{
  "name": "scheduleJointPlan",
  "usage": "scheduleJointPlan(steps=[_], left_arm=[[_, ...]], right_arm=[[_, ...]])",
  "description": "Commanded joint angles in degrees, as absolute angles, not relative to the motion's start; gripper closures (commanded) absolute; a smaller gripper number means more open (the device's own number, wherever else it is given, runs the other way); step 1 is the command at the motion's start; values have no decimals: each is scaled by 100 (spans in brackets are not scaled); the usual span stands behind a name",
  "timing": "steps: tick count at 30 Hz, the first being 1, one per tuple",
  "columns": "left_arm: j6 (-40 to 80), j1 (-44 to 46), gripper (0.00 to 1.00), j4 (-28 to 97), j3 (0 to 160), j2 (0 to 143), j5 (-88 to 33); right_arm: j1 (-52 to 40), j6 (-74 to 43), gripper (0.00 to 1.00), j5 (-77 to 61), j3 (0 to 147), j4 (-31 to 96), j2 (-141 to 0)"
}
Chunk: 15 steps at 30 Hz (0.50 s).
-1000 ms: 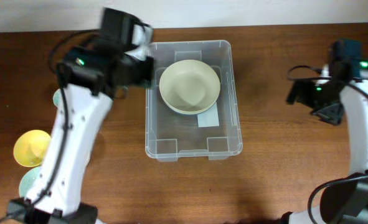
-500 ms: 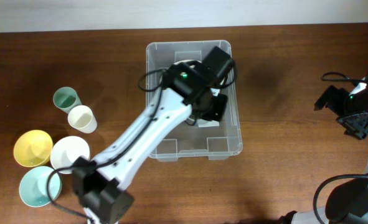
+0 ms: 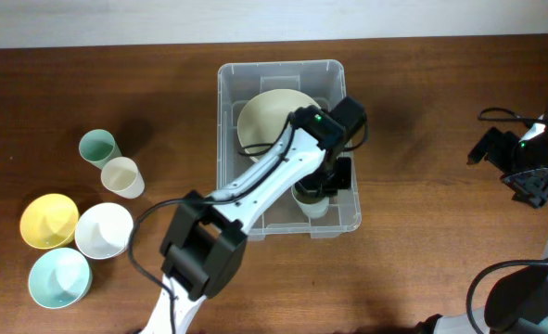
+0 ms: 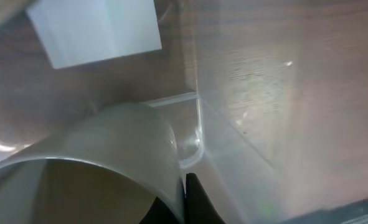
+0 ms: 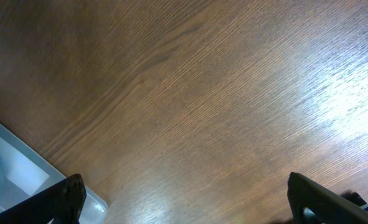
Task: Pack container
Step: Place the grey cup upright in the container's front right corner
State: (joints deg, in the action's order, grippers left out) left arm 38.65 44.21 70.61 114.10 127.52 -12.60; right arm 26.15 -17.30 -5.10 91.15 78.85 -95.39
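Note:
The clear container (image 3: 229, 199) stands at the table's middle, with a cream bowl (image 3: 266, 119) in its far half. My left gripper (image 3: 327, 186) reaches into the near right corner of the container and is shut on the rim of a pale cup (image 3: 311, 200). The left wrist view shows the cup (image 4: 96, 162) pinched at its wall, my gripper (image 4: 185, 200) low in the frame, the white base label (image 4: 96, 28) and a moulded corner step (image 4: 193, 124). My right gripper (image 5: 196, 205) is open and empty over bare wood, right of the container's corner (image 5: 12, 171).
A green cup (image 3: 97, 147) and a cream cup (image 3: 122, 176) stand at the left. A yellow bowl (image 3: 47, 221), a white bowl (image 3: 104, 229) and a light blue bowl (image 3: 59, 278) sit at the front left. The right arm (image 3: 519, 158) is at the right edge.
My left arm has swung from outside the bin's far left corner into the bin, then to its near right corner with the cup. The bowl shows again. The right arm pulled back right.

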Motion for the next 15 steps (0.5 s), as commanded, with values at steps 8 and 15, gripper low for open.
scheduleJointPlan(steps=[8, 15], left_arm=[[3704, 4464, 47, 7057, 11428, 12844, -1538], [3111, 4462, 35, 8125, 12755, 12604, -1098]], right_arm=[[2578, -1675, 1, -561, 9094, 7865, -9371], [2578, -1675, 1, -556, 9094, 7859, -9373]])
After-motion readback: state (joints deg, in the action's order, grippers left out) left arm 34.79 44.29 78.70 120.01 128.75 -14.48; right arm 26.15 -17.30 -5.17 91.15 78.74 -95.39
